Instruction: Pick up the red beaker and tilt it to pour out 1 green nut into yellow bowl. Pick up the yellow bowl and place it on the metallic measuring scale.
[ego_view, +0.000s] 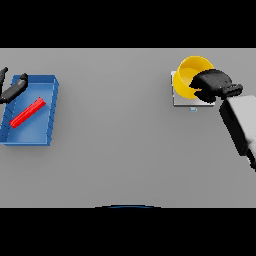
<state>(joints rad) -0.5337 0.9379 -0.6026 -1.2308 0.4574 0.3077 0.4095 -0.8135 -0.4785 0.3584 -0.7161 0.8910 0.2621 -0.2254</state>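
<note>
The yellow bowl (188, 75) sits tilted on the metallic measuring scale (185, 101) at the upper right. My right hand (212, 84) is at the bowl's right rim with its fingers curled round it. The red beaker (28, 113) lies on its side inside a blue bin (50, 107) at the far left. My left hand (14, 88) hovers over the bin's upper left corner, fingers straight, holding nothing. No green nut is visible; the bowl's inside is partly hidden by my right hand.
The blue bin's walls stand around the beaker at the table's left edge. The scale has a small light tab at its front edge. My right forearm (240, 122) runs along the right side.
</note>
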